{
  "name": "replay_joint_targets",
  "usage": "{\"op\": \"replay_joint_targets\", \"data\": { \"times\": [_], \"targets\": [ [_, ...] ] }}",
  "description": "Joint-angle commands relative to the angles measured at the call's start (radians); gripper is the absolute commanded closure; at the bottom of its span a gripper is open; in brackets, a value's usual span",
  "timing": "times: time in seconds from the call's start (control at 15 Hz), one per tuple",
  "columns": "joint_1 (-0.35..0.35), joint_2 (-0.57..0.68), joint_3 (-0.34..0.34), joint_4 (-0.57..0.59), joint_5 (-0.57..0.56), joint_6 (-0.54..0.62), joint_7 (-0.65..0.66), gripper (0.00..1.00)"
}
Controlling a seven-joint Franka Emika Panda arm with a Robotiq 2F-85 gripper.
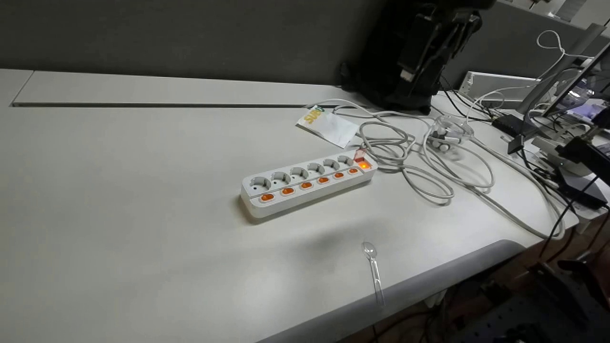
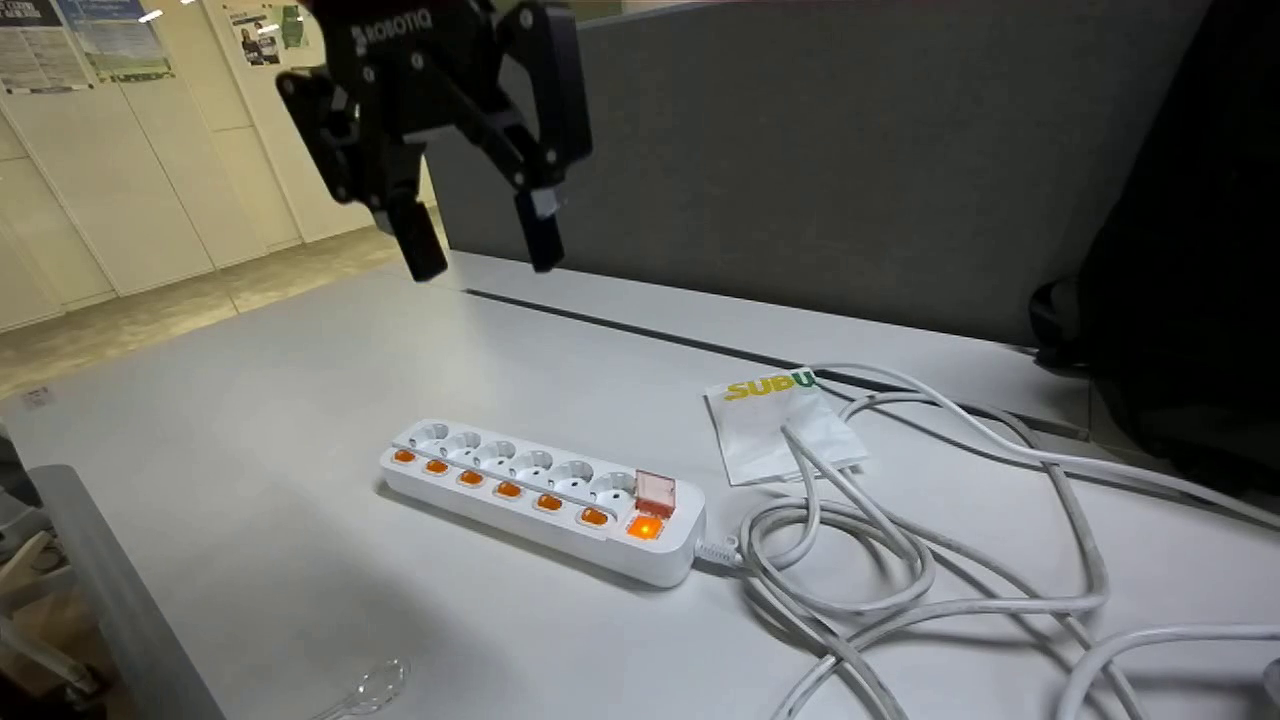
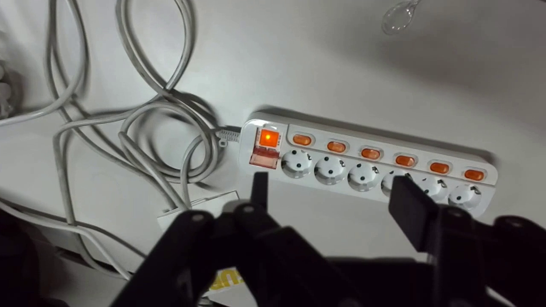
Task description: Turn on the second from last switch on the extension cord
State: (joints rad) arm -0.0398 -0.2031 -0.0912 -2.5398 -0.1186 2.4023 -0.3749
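The white extension cord (image 1: 310, 201) lies flat on the desk and shows in both exterior views (image 2: 520, 518) and in the wrist view (image 3: 367, 132). A row of small orange switches runs along one side; they look unlit. The lit orange main switch (image 3: 268, 137) is at the cable end, beside a raised clear red cover (image 3: 263, 157). The second switch from the far end (image 3: 439, 167) shows at right in the wrist view, also in both exterior views (image 1: 287, 191) (image 2: 437, 467). My gripper (image 2: 487, 262) is open and empty, above the strip; its fingers (image 3: 328, 183) partly hide some sockets.
Looped grey cables (image 2: 850, 595) lie beyond the strip's cable end. A white paper packet (image 1: 329, 126) lies behind it. A clear plastic spoon (image 1: 372, 259) lies near the desk's front edge. A black bag (image 1: 400, 57) and a dark partition (image 1: 167, 43) stand at the back.
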Motion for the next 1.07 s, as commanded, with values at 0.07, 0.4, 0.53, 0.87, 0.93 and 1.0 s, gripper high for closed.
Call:
{"op": "replay_joint_targets", "data": {
  "times": [0.07, 0.4, 0.53, 0.87, 0.93, 1.0],
  "targets": [
    [-0.004, 0.091, 0.012, -0.024, -0.023, 0.118, 0.048, 0.61],
    [-0.024, 0.203, 0.009, -0.023, -0.070, 0.243, 0.119, 0.95],
    [-0.032, 0.249, 0.003, -0.012, -0.105, 0.262, 0.158, 1.00],
    [-0.041, 0.291, -0.002, -0.015, -0.110, 0.254, 0.154, 0.99],
    [-0.043, 0.308, -0.005, -0.009, -0.111, 0.254, 0.157, 0.99],
    [-0.045, 0.320, -0.007, -0.003, -0.111, 0.254, 0.157, 0.99]
  ]
}}
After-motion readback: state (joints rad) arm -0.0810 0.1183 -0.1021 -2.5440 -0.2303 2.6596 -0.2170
